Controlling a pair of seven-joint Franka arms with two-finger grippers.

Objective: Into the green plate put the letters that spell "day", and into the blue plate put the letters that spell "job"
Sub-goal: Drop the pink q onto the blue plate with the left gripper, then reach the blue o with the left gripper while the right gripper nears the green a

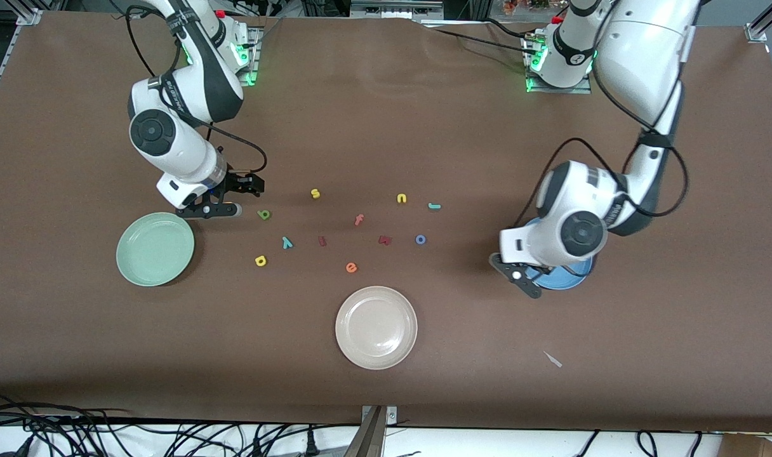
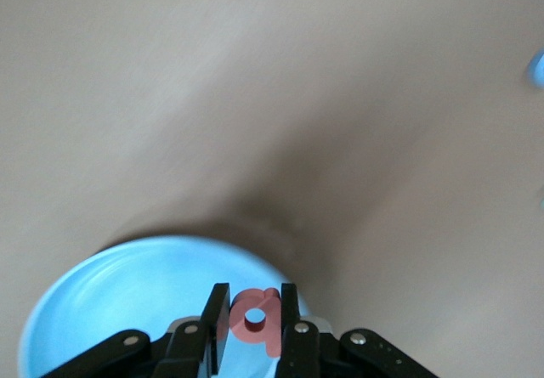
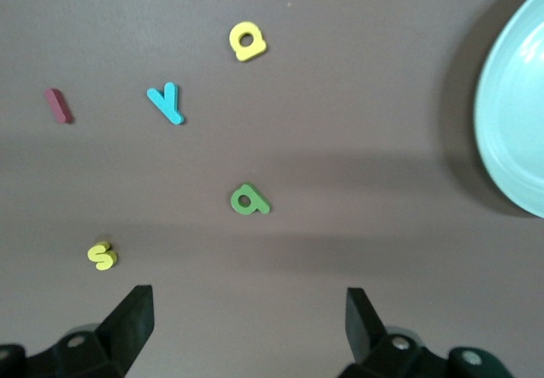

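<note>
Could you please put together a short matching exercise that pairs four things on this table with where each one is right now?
Things:
1. pinkish-red "b"
2. green stemmed letter
3. blue ring "o"
4. orange "e"

Places:
A. on the table beside the dark red letter
B. gripped in the left tool over the blue plate
C. nearest the cream-white plate
D. by the open right tool

Pairs: 1-B, 2-D, 3-A, 4-C

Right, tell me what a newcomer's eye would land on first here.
First, the left gripper, shut on a pinkish-red foam letter "b" right over the round mid-blue plate at the left arm's end of the table. Next, the open right gripper hanging by the pale mint-green plate, above a green stemmed foam letter. A cream-white plate sits nearest the front camera.
</note>
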